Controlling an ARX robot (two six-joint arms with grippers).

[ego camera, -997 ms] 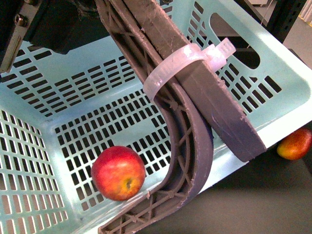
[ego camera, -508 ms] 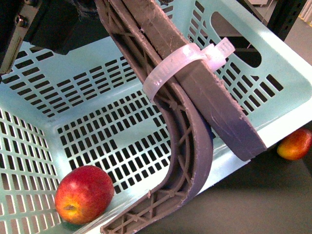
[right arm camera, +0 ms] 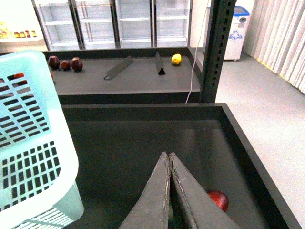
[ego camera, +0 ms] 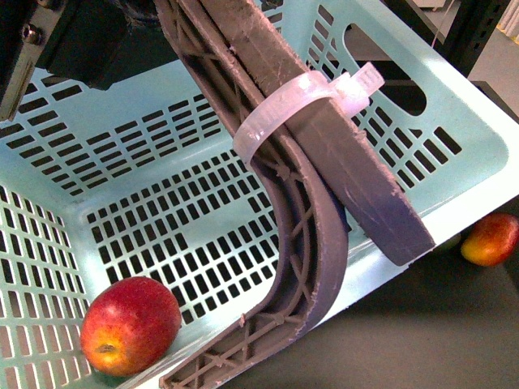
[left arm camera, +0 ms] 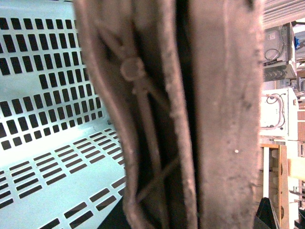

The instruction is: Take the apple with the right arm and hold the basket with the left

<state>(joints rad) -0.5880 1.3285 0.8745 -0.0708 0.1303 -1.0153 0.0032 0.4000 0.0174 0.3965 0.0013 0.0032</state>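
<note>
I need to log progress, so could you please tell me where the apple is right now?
In the front view the apple lies inside the basket, in its lower-left corner against the lattice wall, just left of the foot of the brown handle.

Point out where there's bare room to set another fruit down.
Bare: the basket floor between the apple in its near corner and the far wall; also the dark tray floor between the basket and the tray's side wall. Crowded: under the handles, and around the red fruit by the right gripper.
</note>
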